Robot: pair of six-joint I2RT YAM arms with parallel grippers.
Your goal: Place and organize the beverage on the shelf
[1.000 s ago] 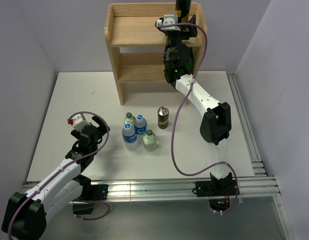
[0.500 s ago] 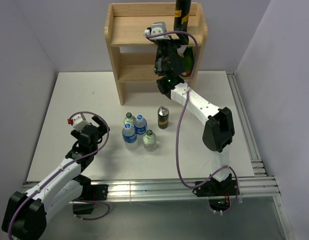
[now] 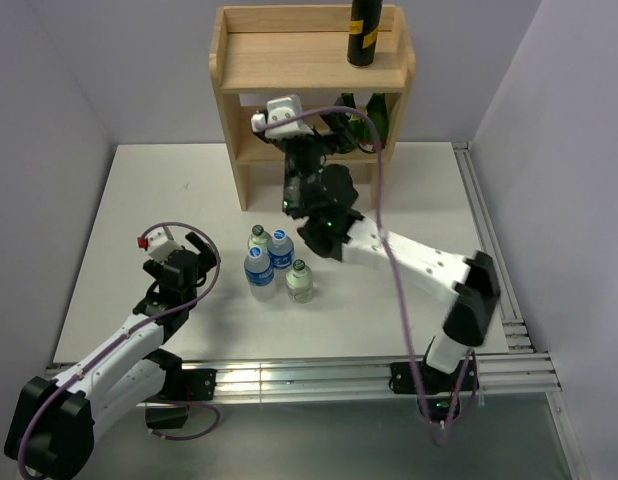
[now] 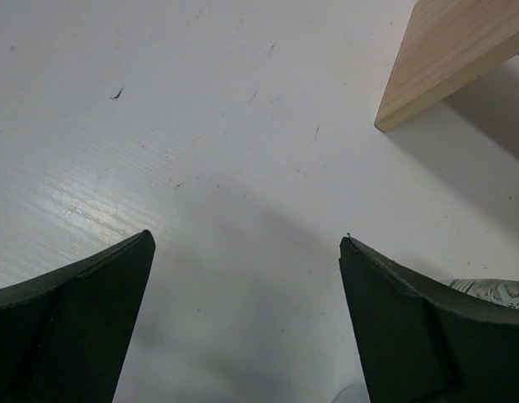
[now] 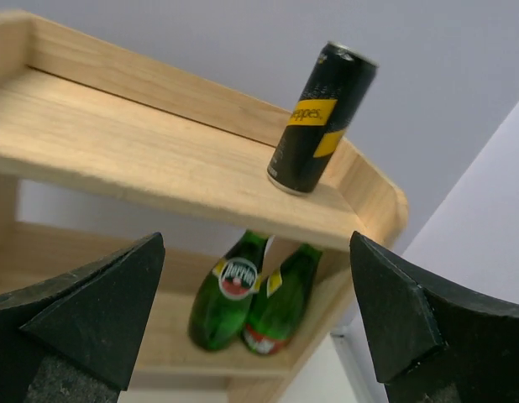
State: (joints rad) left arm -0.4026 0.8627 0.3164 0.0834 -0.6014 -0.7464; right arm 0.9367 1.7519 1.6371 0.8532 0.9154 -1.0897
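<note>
The wooden shelf (image 3: 289, 48) stands at the back. One dark can with a yellow band (image 3: 364, 32) stands upright at the right end of its top board; it also shows in the right wrist view (image 5: 322, 117). My right gripper (image 3: 341, 125) is open and empty in front of the lower tier, below and left of that can. Two water bottles (image 3: 280, 248) (image 3: 257, 266) and two green-capped bottles (image 3: 257, 236) (image 3: 300, 281) stand clustered on the table. The second can is hidden behind my right arm. My left gripper (image 3: 196, 256) is open and empty, left of the cluster.
Two dark green glass bottles with red labels (image 5: 230, 294) (image 5: 285, 304) stand on the right of the shelf's lower tier. A shelf leg (image 4: 444, 59) shows at the top right of the left wrist view. Aluminium rails (image 3: 489, 250) run along the table's right and near edges.
My right gripper has drawn back from the top board, moving down and left, leaving the can standing there. My right arm now covers the second can. My left arm has not moved.
</note>
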